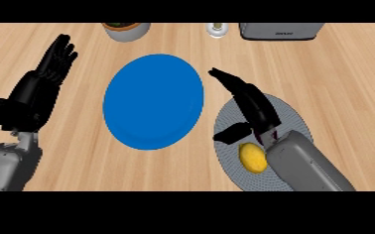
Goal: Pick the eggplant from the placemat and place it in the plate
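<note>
A blue plate lies at the middle of the wooden counter. To its right a round grey placemat lies partly under my right forearm. My right hand hovers over the placemat's left part, its fingers straight and pointing up-left towards the plate, the thumb sticking out to the left. A small purple sliver, likely the eggplant, peeks out beside the wrist; the rest is hidden under the hand. My left hand rests open at the left edge, fingers up.
A yellow lemon-like fruit lies on the placemat's near part, next to my right forearm. At the counter's back stand a grey pot, a small white shaker and a metal toaster.
</note>
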Action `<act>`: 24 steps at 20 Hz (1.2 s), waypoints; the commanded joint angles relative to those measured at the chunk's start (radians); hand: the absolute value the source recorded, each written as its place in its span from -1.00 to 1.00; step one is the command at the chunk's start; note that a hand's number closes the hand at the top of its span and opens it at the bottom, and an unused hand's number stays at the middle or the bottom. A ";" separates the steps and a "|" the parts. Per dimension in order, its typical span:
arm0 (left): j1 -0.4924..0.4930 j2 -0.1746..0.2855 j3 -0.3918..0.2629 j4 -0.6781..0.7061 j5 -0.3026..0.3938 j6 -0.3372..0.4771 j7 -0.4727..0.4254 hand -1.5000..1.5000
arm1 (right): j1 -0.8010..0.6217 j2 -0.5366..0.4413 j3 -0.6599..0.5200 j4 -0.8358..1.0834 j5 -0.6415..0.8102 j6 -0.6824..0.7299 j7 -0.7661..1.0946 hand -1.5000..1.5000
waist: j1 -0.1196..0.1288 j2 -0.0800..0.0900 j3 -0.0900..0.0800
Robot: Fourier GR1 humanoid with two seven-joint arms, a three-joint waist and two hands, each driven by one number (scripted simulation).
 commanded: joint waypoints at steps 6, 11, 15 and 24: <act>0.013 -0.005 0.002 0.000 -0.011 -0.014 -0.023 0.00 | -0.218 -0.128 0.085 0.002 0.051 0.445 0.491 -1.00 | 0.013 0.000 -0.001; 0.001 -0.006 0.009 -0.003 -0.018 -0.015 -0.002 0.00 | -0.255 -0.053 0.113 0.005 -0.031 0.657 0.710 -1.00 | 0.011 0.004 0.001; -0.009 -0.080 -0.026 0.025 -0.073 0.011 -0.022 0.00 | -0.246 -0.060 0.068 0.023 -0.011 0.725 0.699 -1.00 | 0.008 0.007 0.002; 0.004 -0.059 0.051 -0.027 -0.065 -0.036 0.010 0.00 | -0.134 -0.053 0.098 0.024 0.165 0.716 0.743 -1.00 | 0.005 0.005 0.003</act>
